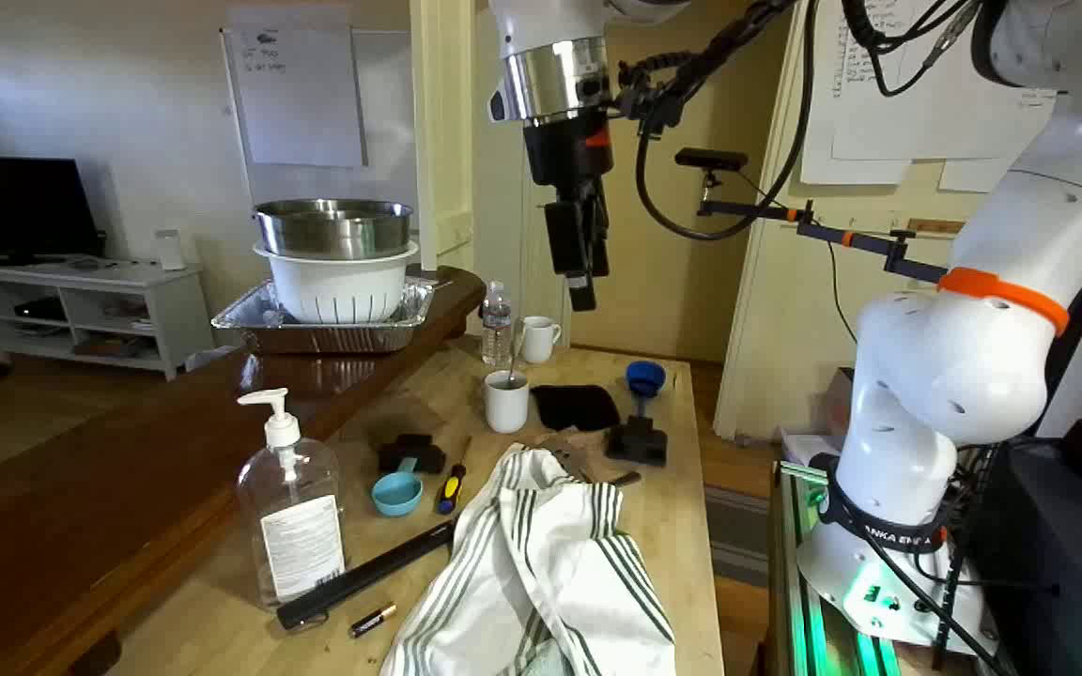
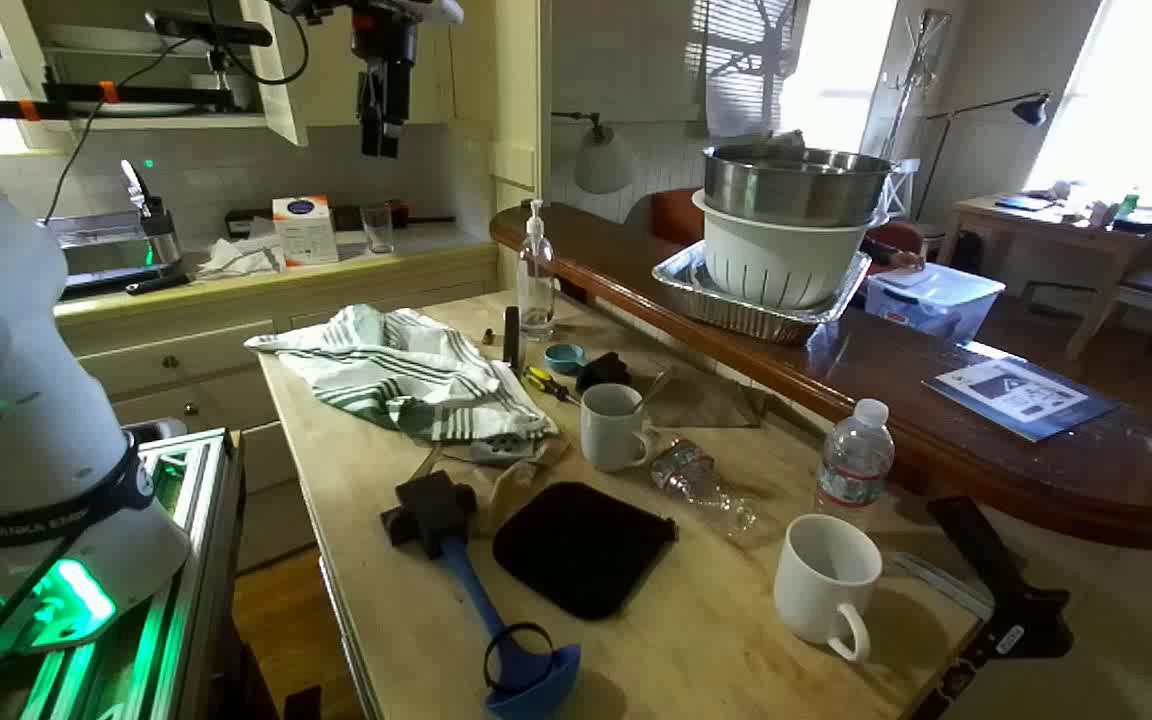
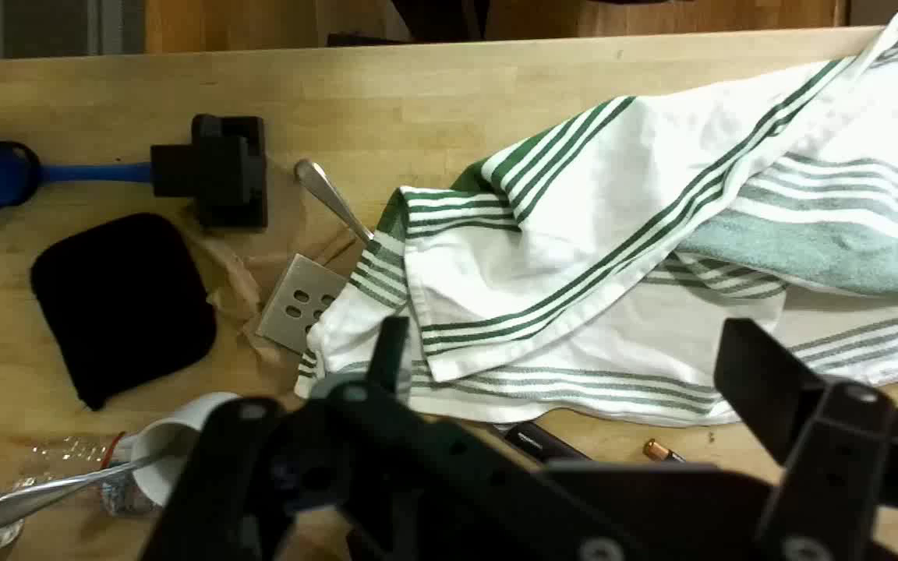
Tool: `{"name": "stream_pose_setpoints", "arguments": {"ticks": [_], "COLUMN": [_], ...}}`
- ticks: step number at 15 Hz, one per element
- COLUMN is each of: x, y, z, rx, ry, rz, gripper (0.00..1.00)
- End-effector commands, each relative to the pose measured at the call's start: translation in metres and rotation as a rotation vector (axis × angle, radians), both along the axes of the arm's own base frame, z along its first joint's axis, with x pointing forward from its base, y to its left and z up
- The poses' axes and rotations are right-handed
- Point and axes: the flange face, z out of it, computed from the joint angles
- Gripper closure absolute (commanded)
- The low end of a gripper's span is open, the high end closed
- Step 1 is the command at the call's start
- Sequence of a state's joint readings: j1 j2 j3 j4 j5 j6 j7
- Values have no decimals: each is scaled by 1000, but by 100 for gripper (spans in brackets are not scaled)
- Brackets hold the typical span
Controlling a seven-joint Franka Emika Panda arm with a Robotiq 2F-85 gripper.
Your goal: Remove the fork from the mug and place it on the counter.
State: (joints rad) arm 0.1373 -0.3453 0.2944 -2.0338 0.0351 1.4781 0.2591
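- Counter (image 1: 677,507): long, wooden, strewn with things.
- Towel (image 1: 541,554): striped, crumpled on the counter.
- Gripper (image 3: 566,343): above the counter, spread wide.
- Bottle (image 2: 688,472): clear, on its side, just beside the mug (image 2: 611,430).
- Mug: white, upright.
- Fork (image 3: 51,492): in the mug, tilted, handle sticking out past the rim, other end hidden.

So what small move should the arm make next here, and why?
Probably shift the raised, open tool sideways toward the mug holding the fork before lowering. The wrist view shows the towel between its jaws, while the fork's handle sticks out past the mug's rim, off to one side of them.
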Motion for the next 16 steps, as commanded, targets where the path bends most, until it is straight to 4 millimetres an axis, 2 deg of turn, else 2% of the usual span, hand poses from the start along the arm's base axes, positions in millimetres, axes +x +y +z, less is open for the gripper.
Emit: {"name": "stream_pose_setpoints", "arguments": {"ticks": [1, 7, 10, 16], "x": [0, 1, 2, 13], "y": [0, -5, -27, -98], "z": [0, 4, 25, 65], "rx": [0, 8, 41, 132], "ry": [1, -9, -89, -222], "rz": [0, 11, 54, 201], "gripper": [0, 0, 0, 0]}}
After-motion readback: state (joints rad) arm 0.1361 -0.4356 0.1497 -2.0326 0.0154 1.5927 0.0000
